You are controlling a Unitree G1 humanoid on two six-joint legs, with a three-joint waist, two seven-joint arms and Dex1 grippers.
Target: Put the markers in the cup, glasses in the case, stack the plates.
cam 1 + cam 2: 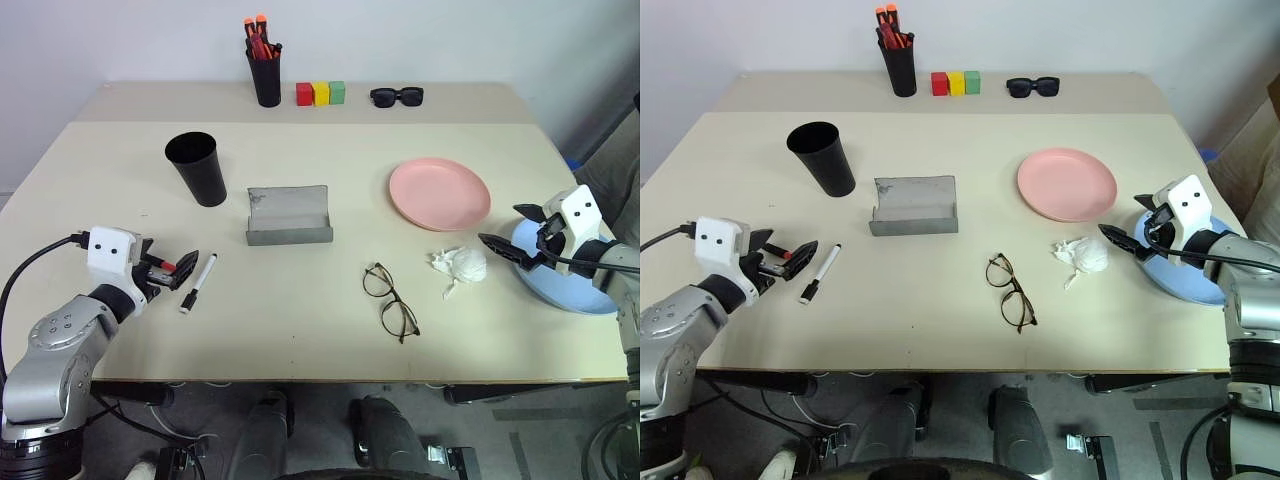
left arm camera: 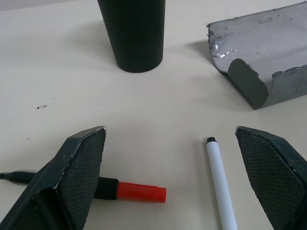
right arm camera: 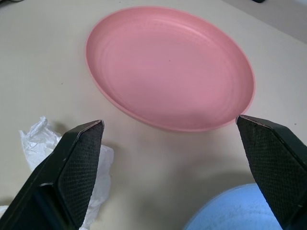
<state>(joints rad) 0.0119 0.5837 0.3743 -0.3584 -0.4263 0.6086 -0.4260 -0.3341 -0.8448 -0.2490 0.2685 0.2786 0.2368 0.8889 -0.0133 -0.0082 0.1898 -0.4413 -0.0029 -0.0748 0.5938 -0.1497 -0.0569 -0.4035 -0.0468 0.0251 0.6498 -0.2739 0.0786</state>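
Note:
My left gripper (image 1: 168, 262) hovers open low over the near left of the table, straddling the red marker (image 2: 139, 191). The white marker (image 1: 197, 283) lies just right of it. Behind them stand the black cup (image 1: 197, 167) and the open grey case (image 1: 289, 215). The wire-rimmed glasses (image 1: 390, 301) lie folded open at the near centre. My right gripper (image 1: 503, 226) is open above the inner rim of the light blue plate (image 1: 575, 295) and points toward the pink plate (image 3: 170, 67).
A crumpled white tissue (image 1: 462, 264) lies between the glasses and the blue plate. Along the back edge stand a black pen holder (image 1: 265, 75) with orange-capped pens, three coloured blocks (image 1: 320, 93) and black sunglasses (image 1: 397, 96).

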